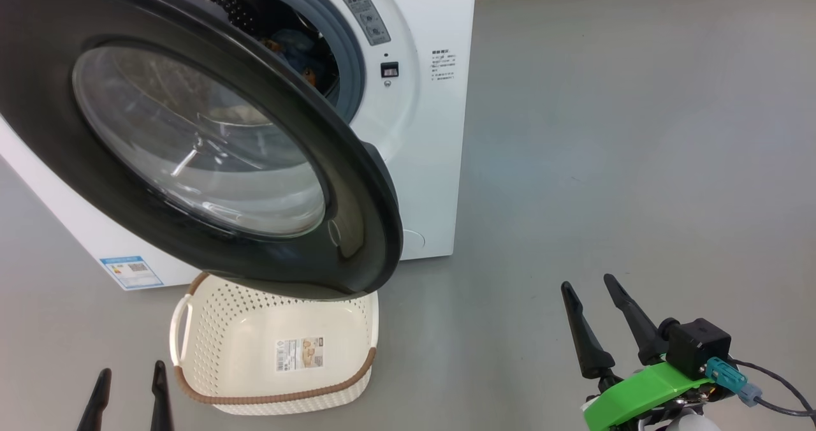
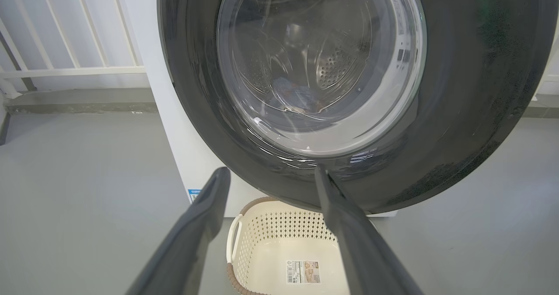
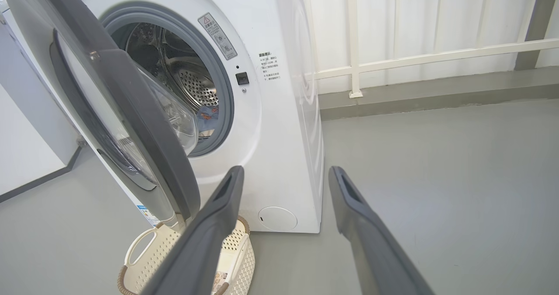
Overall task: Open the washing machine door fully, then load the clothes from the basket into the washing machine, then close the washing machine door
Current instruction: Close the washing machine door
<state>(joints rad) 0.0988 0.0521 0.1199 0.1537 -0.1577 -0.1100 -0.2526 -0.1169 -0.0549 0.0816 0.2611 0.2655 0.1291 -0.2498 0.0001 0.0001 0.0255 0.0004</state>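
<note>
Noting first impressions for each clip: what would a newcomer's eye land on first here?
The washing machine door, glossy black rim around a bulging glass window, stands partly open across the upper left of the head view, overhanging the cream basket on the floor. Behind it, blue clothes lie inside the drum of the white washing machine. The left hand and right hand wait low, open and empty.

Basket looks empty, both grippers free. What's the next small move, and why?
Probably bring the left gripper forward against the washing machine door, on its black rim, and push it shut: the basket is empty, the clothes lie in the drum, the door stands partly open, and the open left gripper faces its outer side.
</note>
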